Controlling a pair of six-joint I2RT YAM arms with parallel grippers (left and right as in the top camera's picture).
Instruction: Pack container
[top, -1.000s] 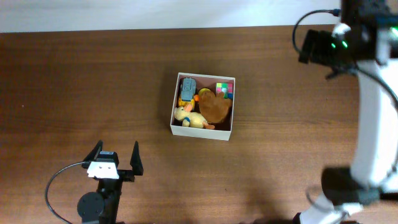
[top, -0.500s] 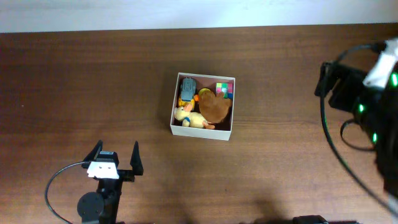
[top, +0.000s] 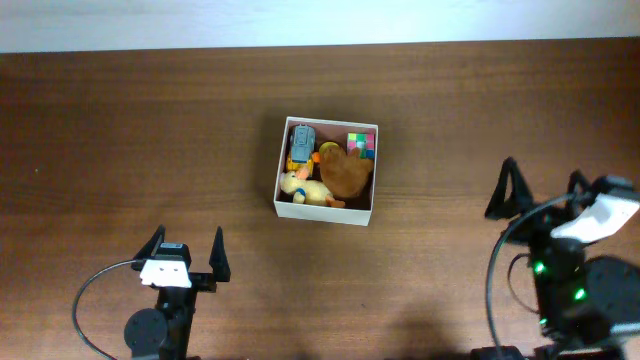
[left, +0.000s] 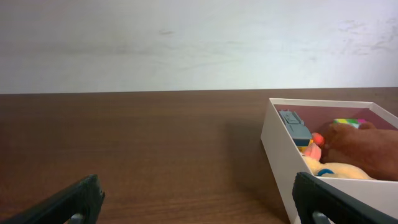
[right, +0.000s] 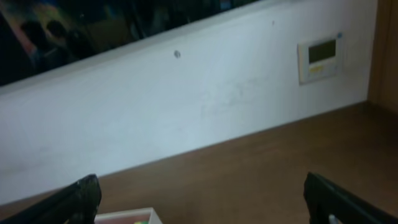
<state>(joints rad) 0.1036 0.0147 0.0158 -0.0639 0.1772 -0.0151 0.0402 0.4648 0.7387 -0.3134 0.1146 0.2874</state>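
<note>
**Container.** You had the container standing near mid-table, a little toward 12 o'clock in the overhead view. Its white walls were upright and its top open. Every toy I could see lay inside it, among them:
- a grey toy car in the 11 o'clock corner
- a coloured cube in the 1 o'clock corner
- a brown plush across the middle
- a yellow plush against the 7 o'clock side

In my judgement the packing was done or nearly so.

**Left claw.** The left gripper sat at 7 o'clock from the container, well apart from it. Its jaws were spread wide with nothing between them.

**Right claw.** The right gripper sat at 4 o'clock, also well apart, fully spread and empty. Both arms were at the near edge, the left low and the right raised. I read that as a parked posture, out of the box's way, not a reach.

**Views compared.**
- The overhead view alone gave the layout of the toys and both claws together.
- The left wrist view showed what the overhead could not — the side of the container from table height. The brown plush rose about level with the rim and the grey toy car leaned on the wall.
- It also confirmed bare wood between the fingers of the left gripper.
- The right wrist view looked past the right gripper to a wall carrying a small panel.
- Only a pale edge showed at its bottom margin — I could not tell whether that was the box.
</note>
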